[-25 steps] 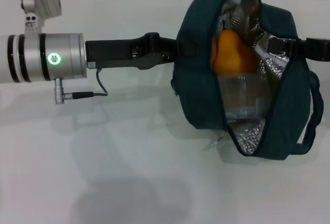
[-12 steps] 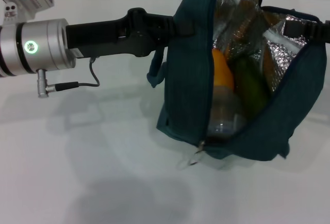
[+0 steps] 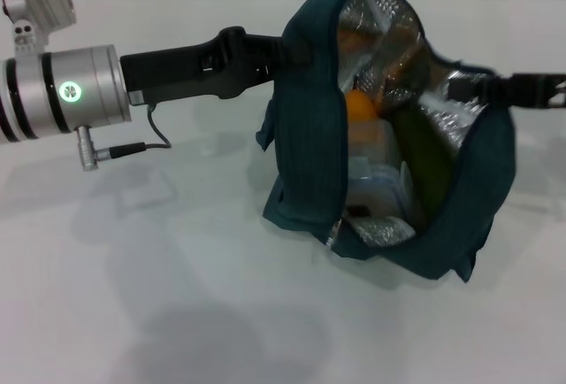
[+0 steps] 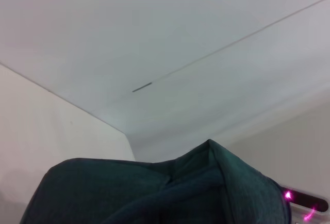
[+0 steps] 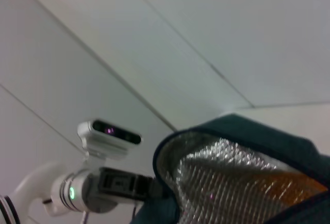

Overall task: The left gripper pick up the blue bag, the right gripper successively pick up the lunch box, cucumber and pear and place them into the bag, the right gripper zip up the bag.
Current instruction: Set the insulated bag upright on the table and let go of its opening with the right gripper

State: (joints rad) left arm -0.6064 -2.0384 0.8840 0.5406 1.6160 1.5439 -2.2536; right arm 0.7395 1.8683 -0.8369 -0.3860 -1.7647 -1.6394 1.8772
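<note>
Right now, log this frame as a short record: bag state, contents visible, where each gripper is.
bag: blue bag, unzipped, mouth held open between the two arms
contents: pear, lunch box, cucumber
left gripper: at the bag's left rim
right gripper: at the bag's right rim
surface: white table

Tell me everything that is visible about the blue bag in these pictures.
The blue bag is dark teal fabric with silver foil lining, unzipped and gaping wide. Its bottom rests on the white table. The left pincer meets one rim, the right pincer the opposite. Inside show an orange fruit, a green item and a clear box.
</note>
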